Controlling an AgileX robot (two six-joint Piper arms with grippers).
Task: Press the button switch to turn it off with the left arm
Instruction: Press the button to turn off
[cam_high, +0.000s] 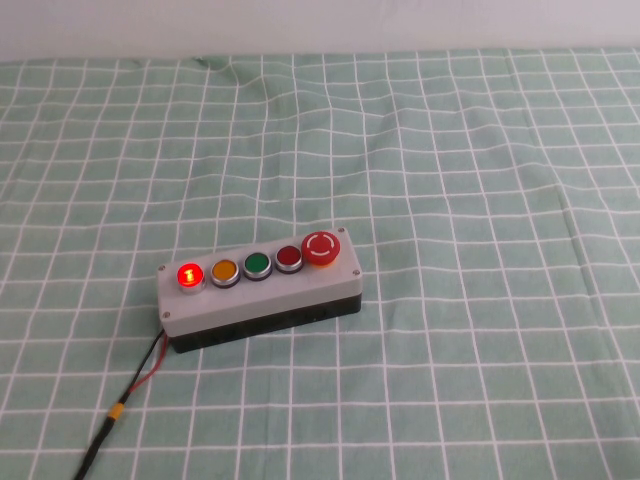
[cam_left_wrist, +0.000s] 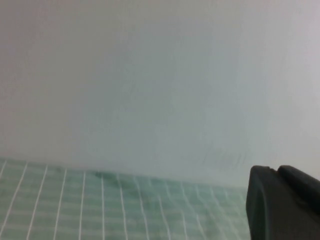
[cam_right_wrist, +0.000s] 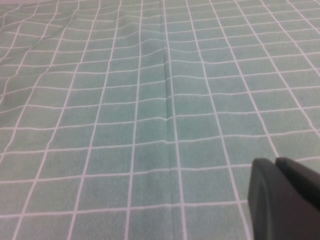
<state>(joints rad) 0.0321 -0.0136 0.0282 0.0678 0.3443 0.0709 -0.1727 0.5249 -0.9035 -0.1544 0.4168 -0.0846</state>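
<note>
white arrows on mushroom button (cam_high: 321, 248)

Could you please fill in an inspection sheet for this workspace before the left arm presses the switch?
Surface: green checked cloth, lightly creased.
Job's things: button switch lit red, at the left end of the grey box, beside the orange button.
Clutter: nothing seen.
Grippers: left tool faces the wall, away from the box; right tool above bare cloth; neither in the high view.
Cables: red and black leads exit the box's left end.
Surroundings: pale wall.

Green checked tablecloth (cam_high: 480, 150) carries grey button box (cam_high: 260, 295).
</note>
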